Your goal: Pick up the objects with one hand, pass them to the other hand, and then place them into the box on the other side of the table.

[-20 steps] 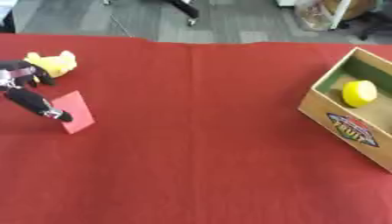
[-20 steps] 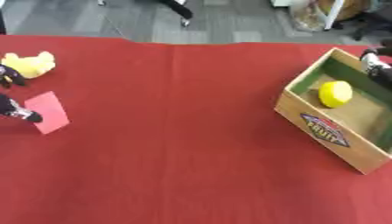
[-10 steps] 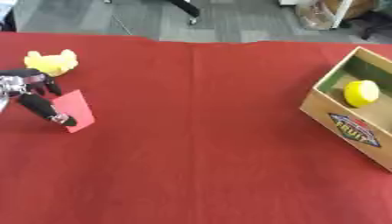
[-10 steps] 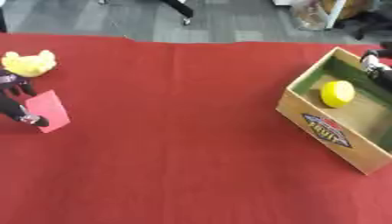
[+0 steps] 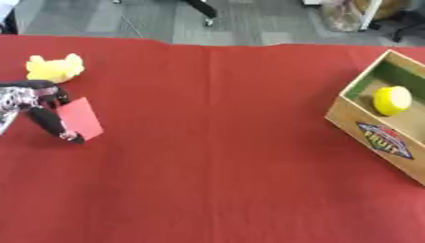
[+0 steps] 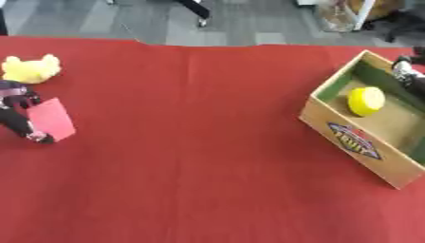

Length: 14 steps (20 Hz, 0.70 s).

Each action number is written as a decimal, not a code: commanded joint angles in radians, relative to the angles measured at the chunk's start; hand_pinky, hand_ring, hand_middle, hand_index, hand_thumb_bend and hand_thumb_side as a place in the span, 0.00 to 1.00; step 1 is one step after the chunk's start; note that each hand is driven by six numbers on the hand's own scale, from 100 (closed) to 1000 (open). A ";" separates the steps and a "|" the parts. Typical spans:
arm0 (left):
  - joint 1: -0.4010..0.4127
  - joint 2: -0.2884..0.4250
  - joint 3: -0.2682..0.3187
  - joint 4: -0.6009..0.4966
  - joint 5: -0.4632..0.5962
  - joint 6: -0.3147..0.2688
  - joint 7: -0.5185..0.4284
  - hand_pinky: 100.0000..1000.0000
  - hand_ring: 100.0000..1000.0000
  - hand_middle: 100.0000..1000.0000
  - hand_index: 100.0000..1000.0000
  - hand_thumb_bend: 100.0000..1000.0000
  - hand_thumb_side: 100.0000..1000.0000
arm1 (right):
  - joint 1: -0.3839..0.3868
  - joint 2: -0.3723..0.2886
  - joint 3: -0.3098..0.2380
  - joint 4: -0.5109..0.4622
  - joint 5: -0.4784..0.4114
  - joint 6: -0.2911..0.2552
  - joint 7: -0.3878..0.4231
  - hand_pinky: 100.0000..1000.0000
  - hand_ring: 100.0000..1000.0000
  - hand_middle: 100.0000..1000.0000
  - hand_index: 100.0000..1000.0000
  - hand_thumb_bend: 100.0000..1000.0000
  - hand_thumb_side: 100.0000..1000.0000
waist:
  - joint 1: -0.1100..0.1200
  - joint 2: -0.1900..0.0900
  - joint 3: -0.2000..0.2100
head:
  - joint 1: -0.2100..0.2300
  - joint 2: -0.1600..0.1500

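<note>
Now a red card at the table's left edge, in the same pose a second ago, lies unmoved at the left hand's open fingers, handover pending; the box waits opposite.

"FRUIT" in a diamond-shaped label on the wooden box's front side

We see a wide stretch of bare red tablecloth between the two sides, with nothing standing across the middle. At the left edge the left hand, a red card and a yellow toy crowd together. At the right, the box holds one yellow cup-shaped object, with bare floor beside it.
</note>
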 commanded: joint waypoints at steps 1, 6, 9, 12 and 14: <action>-0.012 0.024 0.009 -0.012 -0.008 0.010 0.000 0.80 0.80 0.75 0.66 0.47 0.18 | -0.009 -0.020 -0.008 -0.005 0.002 -0.001 -0.002 0.87 0.75 0.88 0.94 0.00 0.53 | 0.000 -0.012 0.000 | 0.004 -0.003; -0.013 0.020 0.006 -0.008 0.001 0.019 0.002 0.78 0.78 0.73 0.57 0.37 0.12 | -0.008 -0.019 -0.009 -0.003 0.003 -0.001 -0.001 0.87 0.75 0.88 0.95 0.00 0.54 | 0.000 -0.012 0.000 | 0.005 -0.003; -0.014 0.021 0.006 -0.008 0.002 0.022 -0.001 0.78 0.78 0.73 0.56 0.37 0.12 | -0.007 -0.019 -0.009 -0.003 0.003 -0.001 -0.001 0.87 0.75 0.88 0.95 0.00 0.54 | -0.001 -0.013 0.000 | 0.005 -0.002; -0.009 0.034 0.013 -0.059 0.016 0.020 0.007 0.76 0.75 0.70 0.49 0.30 0.04 | -0.007 -0.022 -0.011 -0.005 0.003 -0.002 -0.001 0.87 0.75 0.88 0.95 0.00 0.53 | -0.001 -0.015 0.001 | 0.003 -0.001; 0.001 0.050 0.021 -0.125 0.036 0.025 0.013 0.76 0.74 0.68 0.48 0.28 0.02 | -0.007 -0.025 -0.012 -0.009 0.002 -0.003 -0.003 0.87 0.75 0.88 0.95 0.00 0.53 | -0.002 -0.016 0.003 | 0.001 -0.002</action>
